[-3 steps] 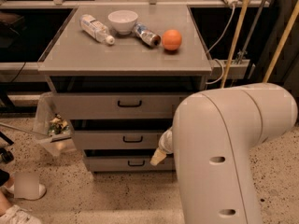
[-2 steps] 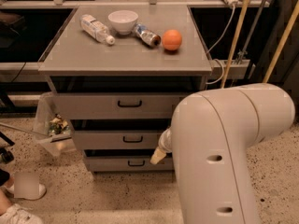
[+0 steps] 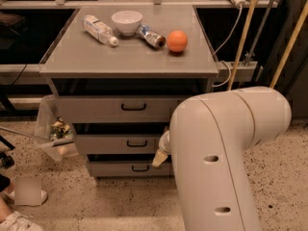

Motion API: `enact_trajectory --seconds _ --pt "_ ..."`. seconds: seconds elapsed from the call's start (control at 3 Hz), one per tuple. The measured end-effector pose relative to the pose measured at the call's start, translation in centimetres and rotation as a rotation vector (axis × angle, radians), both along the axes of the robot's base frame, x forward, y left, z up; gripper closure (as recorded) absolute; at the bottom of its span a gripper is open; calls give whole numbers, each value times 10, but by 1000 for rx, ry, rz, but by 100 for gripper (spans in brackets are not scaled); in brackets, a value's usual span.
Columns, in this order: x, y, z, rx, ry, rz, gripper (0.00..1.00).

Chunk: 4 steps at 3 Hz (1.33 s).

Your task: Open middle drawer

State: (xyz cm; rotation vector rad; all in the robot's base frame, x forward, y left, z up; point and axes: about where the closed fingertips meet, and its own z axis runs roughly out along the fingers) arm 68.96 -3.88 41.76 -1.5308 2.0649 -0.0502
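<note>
1. The cabinet [image 3: 62,110] is a grey metal unit with three drawers stacked beneath a flat tabletop [image 3: 96,59].
2. The middle drawer [image 3: 108,144] is the second front from the top. Its small black bar handle [image 3: 137,143] sits at the centre of the front.
3. The top drawer [image 3: 96,109] lies directly above it and the bottom drawer [image 3: 113,169] directly below. Each has the same kind of black handle.
4. A dark gap shows above the front of the middle drawer. Whether the drawer is drawn out at all cannot be determined from this view.
5. The robot arm [image 3: 226,162], a large white housing, fills the lower right foreground and covers the right end of all three drawer fronts.
6. The gripper [image 3: 160,154] protrudes from behind the arm at the right end of the middle drawer front. It is to the right of the handle and apart from it.
7. Only a small tan tip of the gripper is exposed. The jaws are open; contact with the drawer front cannot be determined.
8. The tabletop carries, from left to right, a clear plastic bottle [image 3: 98,29] lying on its side, a white bowl [image 3: 127,21], a second, smaller bottle [image 3: 151,36] lying down, and an orange [image 3: 177,41].
9. A clear plastic bin [image 3: 54,131] stands just beside the left side of the cabinet.
</note>
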Motion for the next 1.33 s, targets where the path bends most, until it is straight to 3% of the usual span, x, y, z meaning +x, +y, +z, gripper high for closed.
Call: enact_trajectory --seconds 0.33,0.67,1.33 --pt "6 -8 -25 29 16 -40 0" --pt "5 -8 -30 28 21 -40 0" --pt "5 -8 -30 28 21 -40 42"
